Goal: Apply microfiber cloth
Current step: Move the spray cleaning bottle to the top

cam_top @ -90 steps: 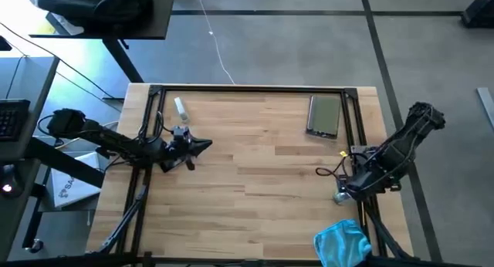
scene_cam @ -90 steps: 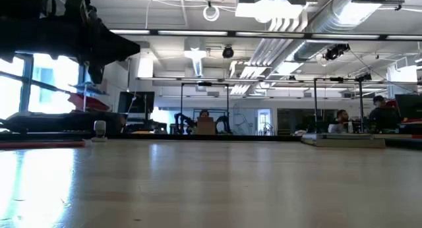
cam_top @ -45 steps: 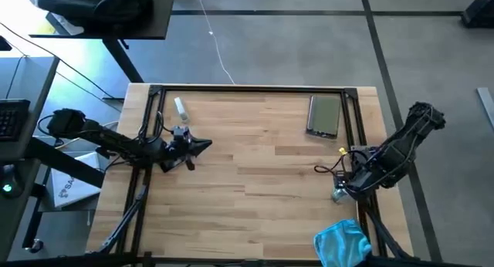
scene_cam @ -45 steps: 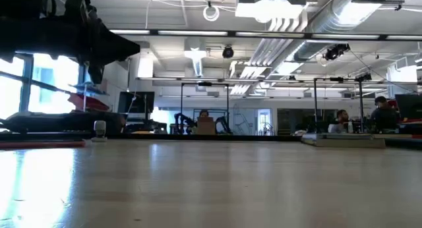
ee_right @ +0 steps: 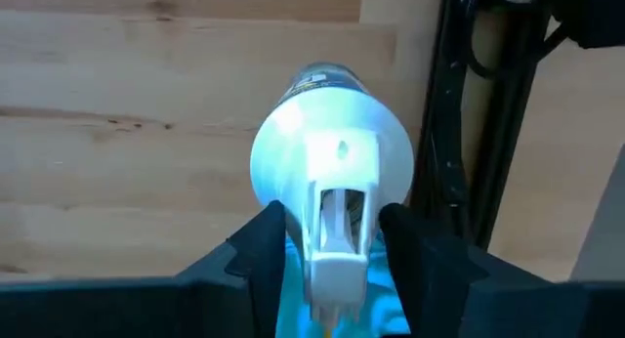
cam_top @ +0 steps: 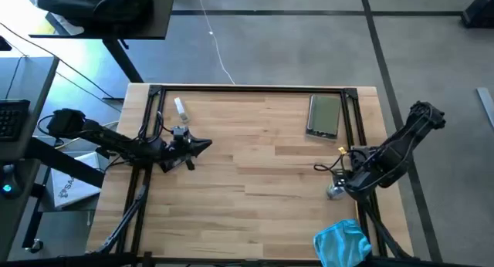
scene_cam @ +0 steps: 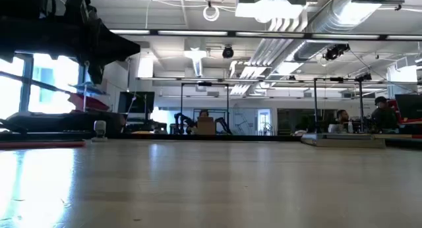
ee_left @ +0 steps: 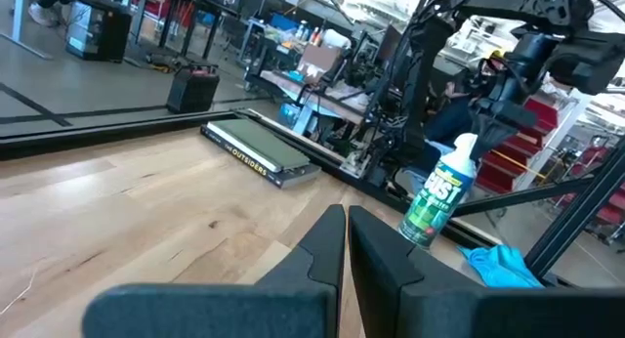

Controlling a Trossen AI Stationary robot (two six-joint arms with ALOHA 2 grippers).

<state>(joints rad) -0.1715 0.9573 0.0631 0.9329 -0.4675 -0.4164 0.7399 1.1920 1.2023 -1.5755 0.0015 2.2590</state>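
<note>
The turquoise microfiber cloth (cam_top: 340, 243) lies rumpled at the table's near right edge, touched by nothing; it also shows in the left wrist view (ee_left: 500, 266). Just beyond it, farther from the near edge, my right gripper (cam_top: 337, 191) is shut on a small spray bottle (ee_left: 440, 192) with a white head and green label. In the right wrist view the cloth (ee_right: 290, 301) shows beneath the bottle (ee_right: 330, 162). My left gripper (cam_top: 207, 145) hovers shut over the table's left part, with nothing in it (ee_left: 346, 226). My right gripper has its two fingers (ee_right: 262, 248) on either side of the spray bottle, at its white head (ee_right: 330, 162). The fingers hide the place of contact. The fingers come from above, slanting in from the table's right. The bottle stands slightly tilted; whether its base touches the table cannot be told.
A dark book (cam_top: 324, 115) lies flat at the far right of the table. A small white object (cam_top: 181, 107) lies at the far left. A black frame rail (cam_top: 360, 136) runs along the table's right side, close to my right arm. Bare wood spreads across the middle.
My right gripper, still shut on the spray bottle, has moved a little toward the table's left edge and away from the near edge, carrying the bottle farther from the cloth. The cloth has stayed where it was.
</note>
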